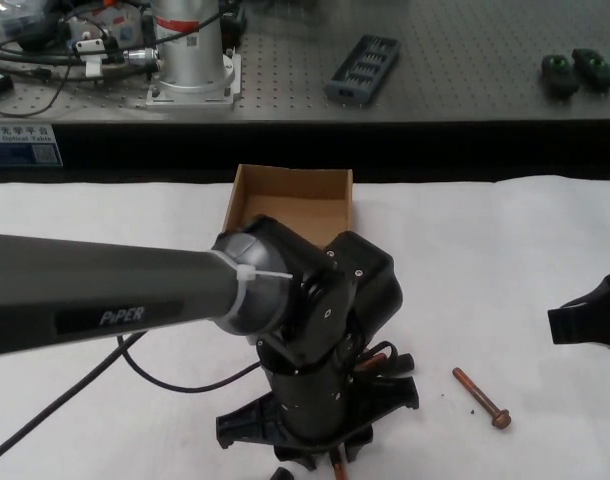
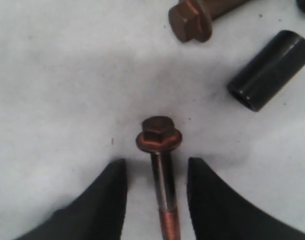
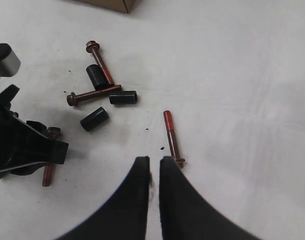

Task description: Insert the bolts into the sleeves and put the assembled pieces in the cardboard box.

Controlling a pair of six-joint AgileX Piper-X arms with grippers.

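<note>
Two open fingers of the left pincer [image 2: 156,162] straddle a copper-coloured hex-head bolt [image 2: 159,135] on the white counter [image 2: 52,75], its length along the gap, head away from the wrist. The closed, empty right pincer [image 3: 154,160] is farther off.

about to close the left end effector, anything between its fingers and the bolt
Nothing visible. The bolt lies between the open fingers of the left end effector, with bare white cover on both sides of its shank. The black sleeve and another bolt lie clear, beyond its head.
</note>
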